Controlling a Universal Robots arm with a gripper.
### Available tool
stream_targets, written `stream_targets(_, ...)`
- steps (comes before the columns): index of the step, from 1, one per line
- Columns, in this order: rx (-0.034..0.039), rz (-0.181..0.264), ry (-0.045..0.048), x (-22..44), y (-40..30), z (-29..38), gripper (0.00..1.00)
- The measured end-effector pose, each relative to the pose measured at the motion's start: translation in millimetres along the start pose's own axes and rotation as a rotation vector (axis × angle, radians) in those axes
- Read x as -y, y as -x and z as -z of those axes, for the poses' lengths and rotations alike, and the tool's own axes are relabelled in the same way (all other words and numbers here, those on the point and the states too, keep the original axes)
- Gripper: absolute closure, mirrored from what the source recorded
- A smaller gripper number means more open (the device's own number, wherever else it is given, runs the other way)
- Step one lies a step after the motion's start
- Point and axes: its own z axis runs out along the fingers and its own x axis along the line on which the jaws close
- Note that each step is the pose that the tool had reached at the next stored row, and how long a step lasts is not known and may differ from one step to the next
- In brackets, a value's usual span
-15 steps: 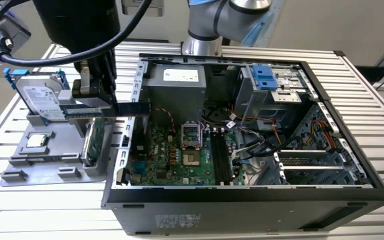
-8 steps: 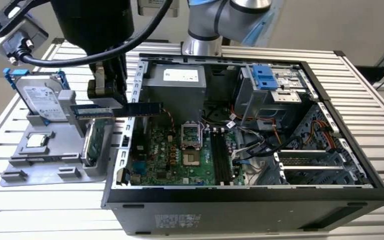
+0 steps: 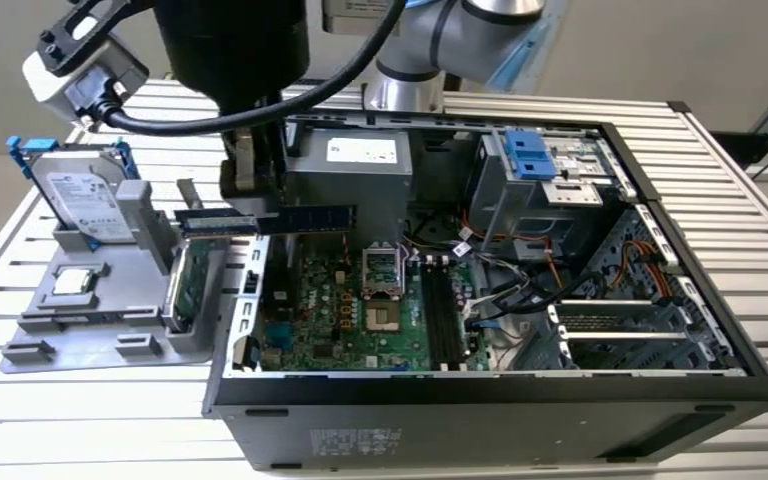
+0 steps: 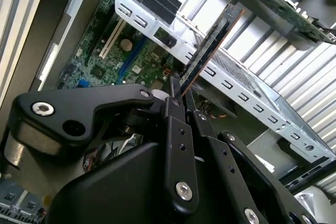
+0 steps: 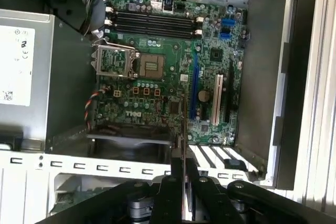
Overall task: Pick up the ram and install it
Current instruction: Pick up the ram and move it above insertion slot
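Green-blue ram point(image 3: 317, 216): level, over the case's point(image 3: 491, 420) rim.
Gripper point(image 4: 184, 103): pinching the ram's end.
Case: motherboard point(image 5: 157, 77) and power supply point(image 5: 26, 77) inside.
Tray point(image 3: 37, 350) beside case: hard drive point(image 3: 84, 195), expansion card point(image 3: 195, 285).

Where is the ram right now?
The ram is clamped in the gripper, above the computer case's wall on the exterior view's left, next to the grey parts stand.
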Motion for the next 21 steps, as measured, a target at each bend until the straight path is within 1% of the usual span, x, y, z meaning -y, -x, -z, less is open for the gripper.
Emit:
stream_targets(13, -0.0001, 0.000, -0.0014, -38.8, 2.7, -1.2, 1.00)
stream_targets(21, -0.0001, 0.000, -0.0021, -61.6, 4.3, -2.0, 1.00)
